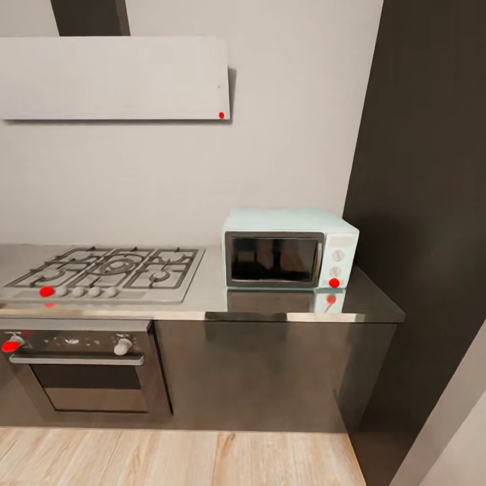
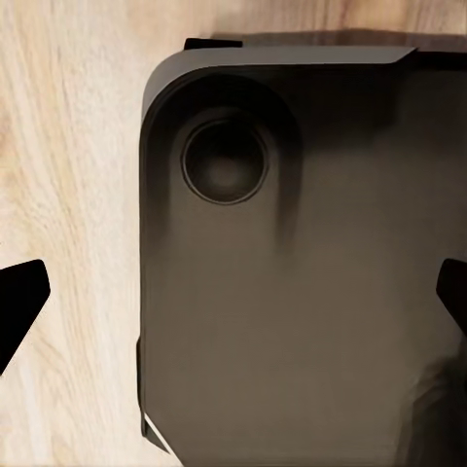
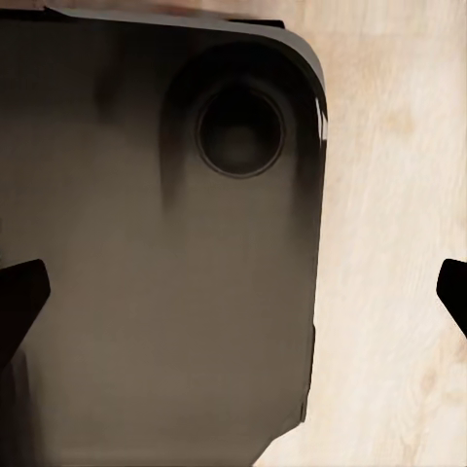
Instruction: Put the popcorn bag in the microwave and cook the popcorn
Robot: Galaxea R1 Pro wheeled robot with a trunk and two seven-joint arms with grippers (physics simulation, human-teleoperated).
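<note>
Microwave [image 1: 290, 248], mint-blue with its dark glass door closed, sits on the grey surface [image 1: 283, 307] just right of the gas hob [image 1: 108, 271], with the black oven [image 1: 84, 368] below the hob. Both wrist views look down over the robot's dark base [image 2: 292, 292] and the wood floor [image 2: 68, 195]. Left end effector [image 2: 233, 302] and right end effector [image 3: 233, 297] each have fingertips spread wide, holding nothing.

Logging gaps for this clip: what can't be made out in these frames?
- Microwave interior, head view: hidden behind the shut dark glass door.
- Oven, head view: its left side is cut off by the picture's edge.
- Left end effector and right end effector, wrist views: just the dark fingertips at the edges show, wide apart, over the robot's dark base.
</note>
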